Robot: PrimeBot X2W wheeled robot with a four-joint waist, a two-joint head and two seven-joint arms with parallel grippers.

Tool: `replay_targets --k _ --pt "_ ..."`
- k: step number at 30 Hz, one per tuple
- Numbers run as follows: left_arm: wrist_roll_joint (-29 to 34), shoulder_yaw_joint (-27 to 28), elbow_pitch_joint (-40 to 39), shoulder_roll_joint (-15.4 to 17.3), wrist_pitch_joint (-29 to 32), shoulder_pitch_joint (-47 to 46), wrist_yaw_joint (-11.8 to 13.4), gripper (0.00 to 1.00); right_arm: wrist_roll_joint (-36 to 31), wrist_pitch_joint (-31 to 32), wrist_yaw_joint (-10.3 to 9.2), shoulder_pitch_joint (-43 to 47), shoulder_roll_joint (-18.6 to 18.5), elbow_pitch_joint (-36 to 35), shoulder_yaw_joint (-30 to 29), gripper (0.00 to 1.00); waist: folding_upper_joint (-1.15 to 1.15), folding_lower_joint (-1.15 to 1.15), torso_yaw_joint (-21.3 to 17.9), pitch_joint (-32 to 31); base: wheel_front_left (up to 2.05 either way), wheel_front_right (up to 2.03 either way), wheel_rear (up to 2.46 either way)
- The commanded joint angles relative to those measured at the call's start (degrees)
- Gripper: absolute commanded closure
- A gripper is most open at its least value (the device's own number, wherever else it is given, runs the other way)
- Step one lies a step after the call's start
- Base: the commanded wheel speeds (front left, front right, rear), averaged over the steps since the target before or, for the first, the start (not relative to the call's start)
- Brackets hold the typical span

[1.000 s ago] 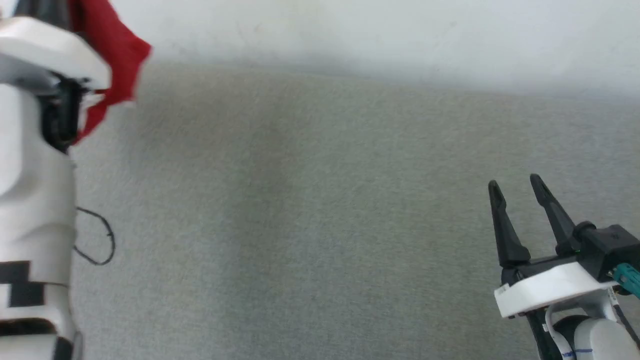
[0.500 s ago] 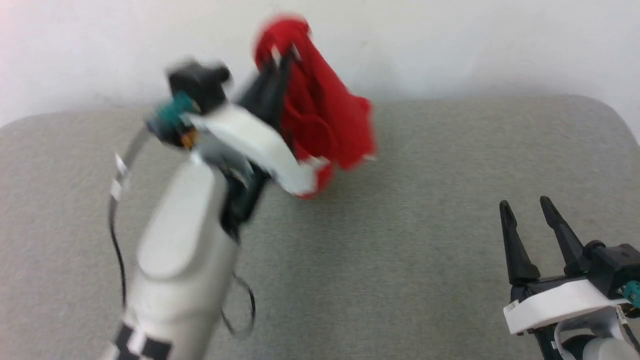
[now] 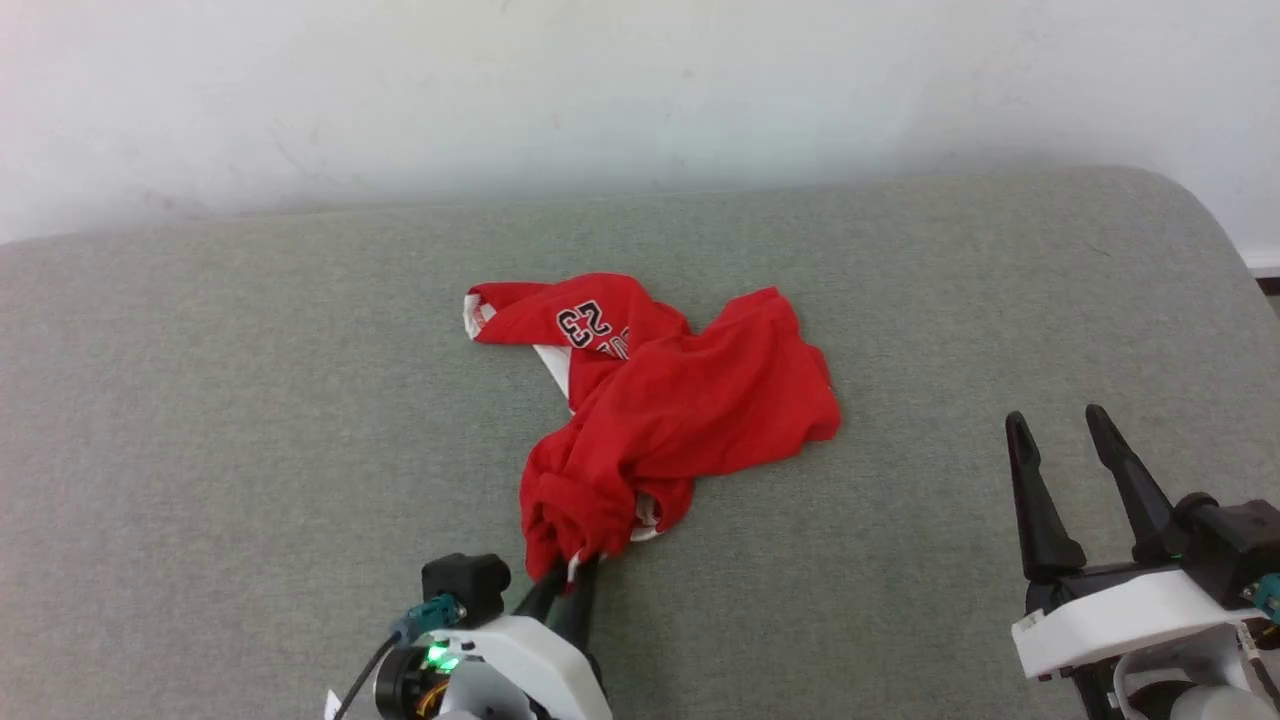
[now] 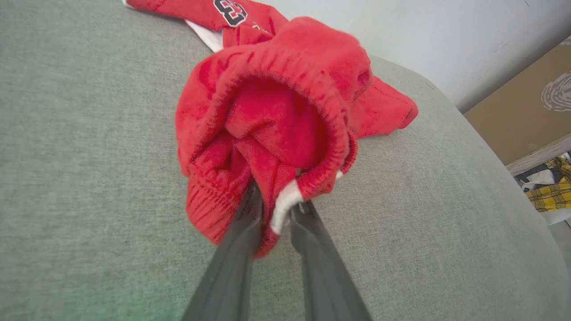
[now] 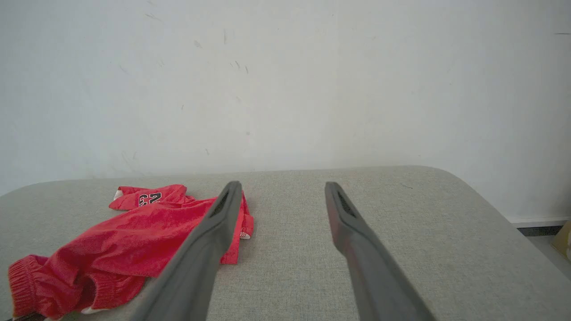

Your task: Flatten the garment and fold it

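The left gripper (image 3: 568, 578) has its fingertips buried in the bunched waistband of the garment (image 3: 680, 400) — whether they pinch cloth cannot be told. A fold swallows the lettering beside the 23 (image 3: 583, 322). The left wrist view's right edge cuts off some yellow plaid fabric (image 4: 551, 196).

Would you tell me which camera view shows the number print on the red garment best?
The head view: the garment lies whole and its "23" print reads complete. The left wrist view cuts the print off at its top edge; the right wrist view shows it small and distant.
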Motion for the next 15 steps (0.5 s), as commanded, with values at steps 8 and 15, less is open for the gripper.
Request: replay_targets --k 8,15 --pt "3.7 0.6 -9.4 0.4 -8.6 0.3 1.3 0.00 0.0 0.0 -0.05 0.9 0.1 0.1 -0.3 0.00 0.00 0.00 2.5 -1.7 0.00 0.00 0.00" --pt "6.6 4.6 -16.8 3.2 -9.7 0.5 4.0 0.00 0.2 0.8 -0.05 1.5 0.1 -0.2 -0.6 0.00 0.00 0.00 3.5 -2.5 0.00 0.00 0.00"
